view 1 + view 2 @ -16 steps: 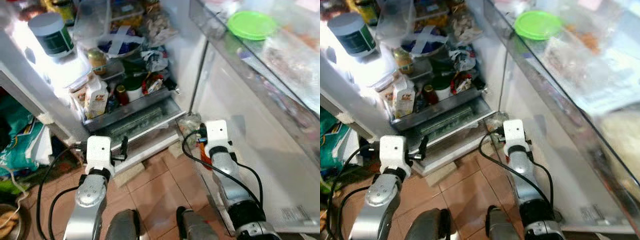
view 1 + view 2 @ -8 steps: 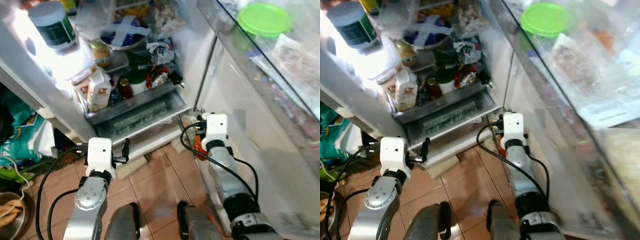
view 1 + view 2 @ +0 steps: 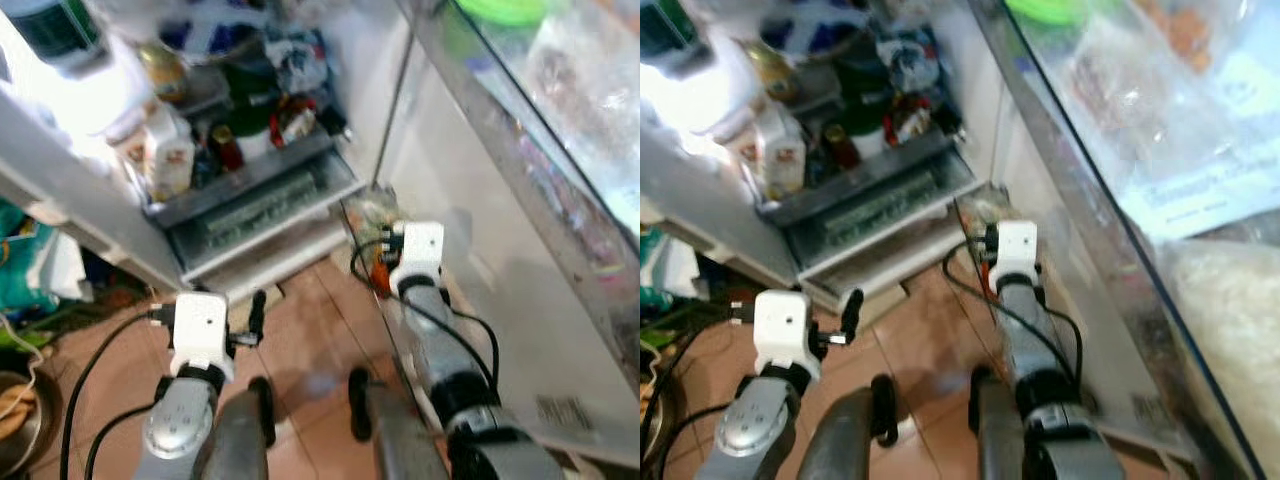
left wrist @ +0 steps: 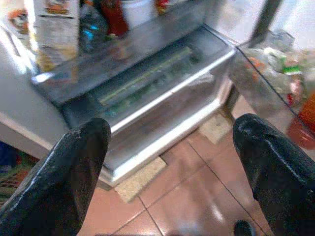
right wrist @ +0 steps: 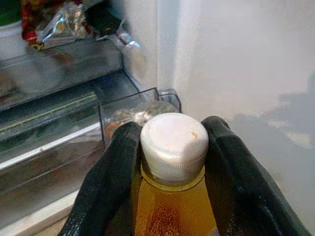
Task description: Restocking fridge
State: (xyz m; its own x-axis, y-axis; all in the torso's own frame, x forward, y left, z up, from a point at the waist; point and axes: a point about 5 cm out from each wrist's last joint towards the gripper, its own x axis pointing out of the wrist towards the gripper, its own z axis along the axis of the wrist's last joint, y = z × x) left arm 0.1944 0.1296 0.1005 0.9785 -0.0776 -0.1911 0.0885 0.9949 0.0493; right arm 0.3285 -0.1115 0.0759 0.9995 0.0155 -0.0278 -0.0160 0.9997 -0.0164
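Right gripper [image 5: 172, 162] pinching white-capped amber bottle [image 5: 173, 147] by neck, low beside open fridge [image 3: 250, 200], near door bin [image 5: 133, 110]. Left gripper [image 4: 172, 162] fingers spread, empty, facing fridge's bottom crisper drawer [image 4: 152, 93]. Terracotta tile floor [image 3: 310, 330] below. Carton [image 3: 168, 155] on fridge's lower shelf.

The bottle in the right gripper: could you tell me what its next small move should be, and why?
Probably carry it forward toward the door bin. The right gripper is shut on the white-capped bottle of amber liquid, low beside the open fridge door, and the clear bin sits just ahead of it. The left gripper is open.
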